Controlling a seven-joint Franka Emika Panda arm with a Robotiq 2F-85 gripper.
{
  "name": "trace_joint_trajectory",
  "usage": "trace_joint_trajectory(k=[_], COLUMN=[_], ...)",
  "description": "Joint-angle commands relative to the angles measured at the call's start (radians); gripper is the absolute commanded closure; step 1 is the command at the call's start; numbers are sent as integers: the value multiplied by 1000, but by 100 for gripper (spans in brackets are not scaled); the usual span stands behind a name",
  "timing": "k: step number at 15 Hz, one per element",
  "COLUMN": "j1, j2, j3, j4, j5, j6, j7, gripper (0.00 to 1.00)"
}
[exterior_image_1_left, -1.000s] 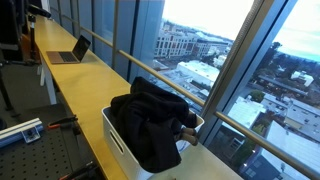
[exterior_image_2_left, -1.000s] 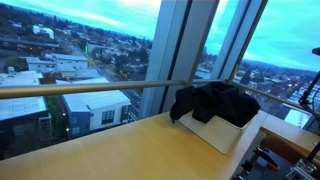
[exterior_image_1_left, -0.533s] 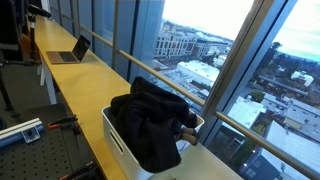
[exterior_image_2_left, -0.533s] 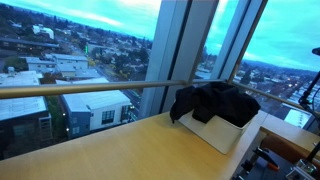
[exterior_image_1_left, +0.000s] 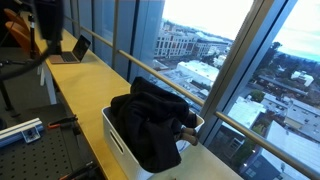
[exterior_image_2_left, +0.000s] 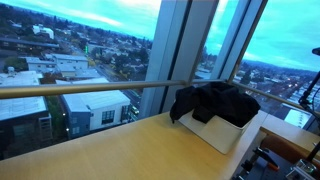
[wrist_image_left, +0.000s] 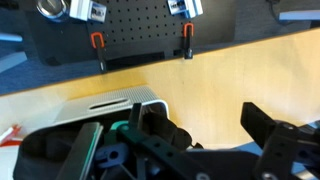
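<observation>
A white bin (exterior_image_1_left: 118, 140) stands on the long wooden counter (exterior_image_1_left: 75, 85) by the windows, heaped with black clothing (exterior_image_1_left: 152, 118). Both also show in an exterior view, the bin (exterior_image_2_left: 230, 134) under the clothing (exterior_image_2_left: 213, 102). In the wrist view my gripper (wrist_image_left: 205, 128) is open and empty above bare counter wood, with the bin's slotted white corner (wrist_image_left: 105, 104) just to its left. My arm (exterior_image_1_left: 46, 22) shows as a dark blur at the top left of an exterior view, far from the bin.
An open laptop (exterior_image_1_left: 70, 51) sits farther along the counter. A black perforated board (wrist_image_left: 130, 35) with red-handled clamps lies beside the counter edge, and it also shows in an exterior view (exterior_image_1_left: 30, 150). Glass windows and a railing (exterior_image_2_left: 90, 88) bound the counter's far side.
My arm has come further into view at the top left of an exterior view. The bin and clothing have not moved.
</observation>
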Motion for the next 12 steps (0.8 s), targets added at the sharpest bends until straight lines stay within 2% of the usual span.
trace_joint_trajectory(k=[1,5,9,12], j1=[69,107,74,27], j2=[153,329,557,710], j3=[56,109,129,125], j4=[75,142,224,289], j5=[60,-2,-104,-184], j6=[215,467,672,756], j7=[-55,-119,-132,-80], gripper=[0,0,0,0])
